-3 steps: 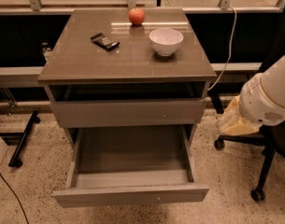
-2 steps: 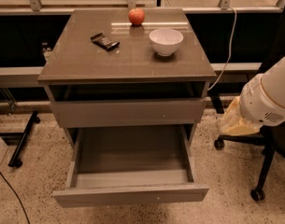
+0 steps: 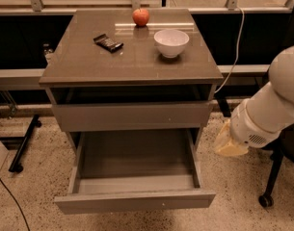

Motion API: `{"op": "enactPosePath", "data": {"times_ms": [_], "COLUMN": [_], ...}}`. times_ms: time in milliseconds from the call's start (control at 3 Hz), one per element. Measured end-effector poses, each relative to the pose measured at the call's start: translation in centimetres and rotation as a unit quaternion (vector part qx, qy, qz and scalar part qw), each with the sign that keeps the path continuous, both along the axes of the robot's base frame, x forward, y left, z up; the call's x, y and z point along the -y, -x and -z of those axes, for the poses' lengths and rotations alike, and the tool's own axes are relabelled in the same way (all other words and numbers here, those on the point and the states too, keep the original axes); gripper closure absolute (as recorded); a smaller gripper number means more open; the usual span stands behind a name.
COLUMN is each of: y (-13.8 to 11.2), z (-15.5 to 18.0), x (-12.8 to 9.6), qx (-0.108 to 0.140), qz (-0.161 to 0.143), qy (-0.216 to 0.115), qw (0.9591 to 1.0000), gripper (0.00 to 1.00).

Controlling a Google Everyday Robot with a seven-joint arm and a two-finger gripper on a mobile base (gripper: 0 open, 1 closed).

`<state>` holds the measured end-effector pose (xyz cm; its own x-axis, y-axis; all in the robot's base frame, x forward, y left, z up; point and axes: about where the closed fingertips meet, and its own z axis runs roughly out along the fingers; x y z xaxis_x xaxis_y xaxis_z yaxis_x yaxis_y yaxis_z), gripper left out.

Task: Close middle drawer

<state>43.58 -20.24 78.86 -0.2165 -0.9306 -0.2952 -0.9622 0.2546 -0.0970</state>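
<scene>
The middle drawer [image 3: 135,200] is pulled far out at the bottom of the grey-brown cabinet. Its flat front panel has a tiny pale dot, and its deep grey box is empty. Above it, a shorter drawer front [image 3: 133,115] stands slightly out under the tabletop. My gripper [image 3: 230,146] shows as a tan shape at the end of the white arm [image 3: 272,105]. It is to the right of the cabinet, level with the open drawer's right side wall, and touches nothing.
On the cabinet top [image 3: 79,61] lie a red apple [image 3: 141,17], a white bowl [image 3: 171,42] and a dark snack bar [image 3: 108,43]. A black chair leg with a caster [image 3: 266,199] stands at the right, and a black stand foot [image 3: 22,148] at the left. The floor is speckled.
My arm and gripper have shifted slightly down and left, towards the cabinet. The drawers and the things on top have not moved.
</scene>
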Motion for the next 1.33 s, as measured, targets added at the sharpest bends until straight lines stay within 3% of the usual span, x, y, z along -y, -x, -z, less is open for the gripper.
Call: {"op": "enactPosePath", "data": {"times_ms": [333,1000,1333], "y": [0.6,2.6,2.7], "z": [4.7,14.5,15.0], "x": [-0.5,1.1,1.0], "qx": [-0.030,-0.084,-0.087], "qz": [0.015,0.053,0.054], "qy": [-0.014,-0.030,-0.032], "qw": [0.9993,0.9945,0.9942], "gripper": [1.00,1.00,1.00]}}
